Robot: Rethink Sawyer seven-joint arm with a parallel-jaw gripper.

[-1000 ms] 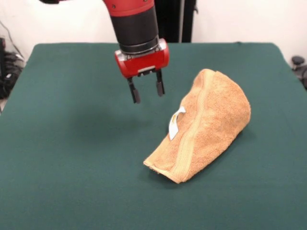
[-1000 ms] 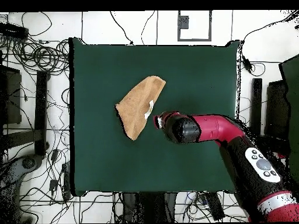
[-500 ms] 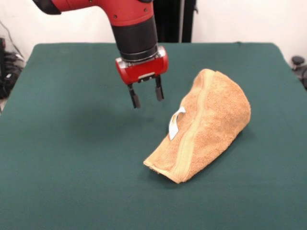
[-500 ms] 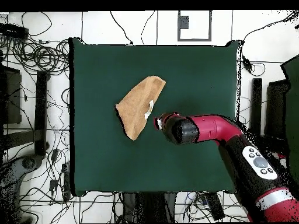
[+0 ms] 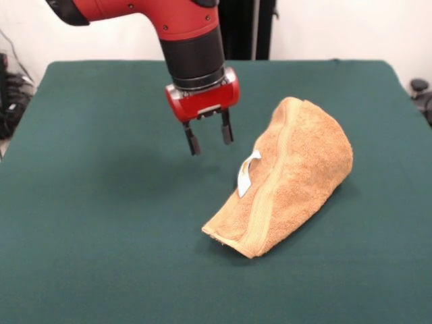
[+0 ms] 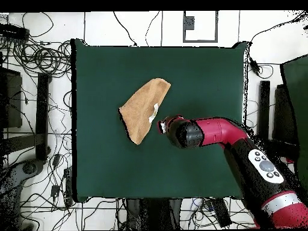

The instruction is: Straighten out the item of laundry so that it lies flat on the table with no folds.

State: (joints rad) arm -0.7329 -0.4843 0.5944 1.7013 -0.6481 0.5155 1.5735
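Note:
The item of laundry point(image 5: 297, 175) point(image 6: 144, 110) is a tan-orange towel lying folded over on itself on the dark green table point(image 5: 101, 223) point(image 6: 204, 78). A woven band runs along its folded edge and a small white tag point(image 5: 246, 173) sticks out on its left side. My gripper point(image 5: 208, 138) point(image 6: 162, 127) hangs open above the table with nothing between its fingers. In the front view it is just left of the towel's upper end, a little apart from the cloth.
Cables and equipment lie on the floor around the table point(image 6: 36, 60) in the overhead view. The red arm point(image 6: 240, 144) reaches across the table's right part in that view.
The gripper has shifted slightly toward the towel and a bit lower. The towel has not moved.

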